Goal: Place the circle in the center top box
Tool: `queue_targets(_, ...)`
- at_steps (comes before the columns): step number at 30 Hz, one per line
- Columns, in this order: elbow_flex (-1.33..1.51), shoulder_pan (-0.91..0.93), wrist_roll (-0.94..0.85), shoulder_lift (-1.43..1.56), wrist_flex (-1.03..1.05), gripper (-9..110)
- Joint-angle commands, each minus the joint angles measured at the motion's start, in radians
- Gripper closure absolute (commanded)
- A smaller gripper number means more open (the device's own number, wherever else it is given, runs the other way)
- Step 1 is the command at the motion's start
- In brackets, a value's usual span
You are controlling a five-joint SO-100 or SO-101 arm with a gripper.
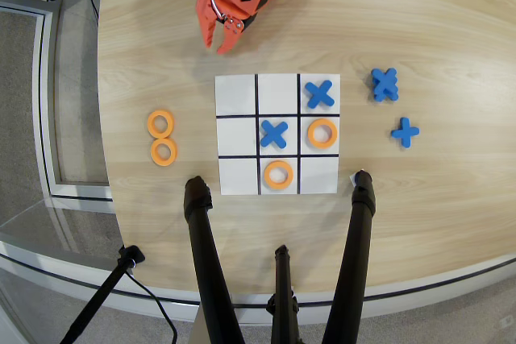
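**Two rings on the grid, orange arm low at the far edge**

In the overhead view, an orange ring [278, 175] is lying in the middle cell [278, 188] of the grid's edge row farthest from the jaws, the row nearest the black tripod legs [205, 255]. It is sitting inside the cell lines, touching none of them. A second orange ring [322, 133] is lying one row closer to the jaws, in the right-hand cell of the middle row. A blue cross [274, 134] is occupying the grid's central cell, and another blue cross [320, 94] is sitting in the right cell of the row nearest the jaws. The other cells of the white grid [236, 96] are showing bare white.

Off the grid, two more orange rings [162, 138] are resting on the worktop [435, 199], touching each other, well down and to the left of the jaws. To the right of the grid, what looks like two stacked blue crosses [384, 84] and a single blue cross [405, 132] are lying apart from each other.

The orange arm's jaws [219, 40] are pointing down over bare worktop just beyond the grid's far-left corner, gripping nothing; their tips are standing slightly apart, a narrow gap between them.
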Motion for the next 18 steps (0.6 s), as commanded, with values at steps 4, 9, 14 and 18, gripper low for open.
queue_targets(4,0.055,0.310,-0.061,0.015,0.086,95)
queue_targets(9,0.055,0.558,-0.057,0.017,0.086,95)
queue_targets(14,0.055,0.758,-0.055,0.018,0.078,95)
queue_targets(18,0.055,0.874,-0.054,0.018,0.083,95)
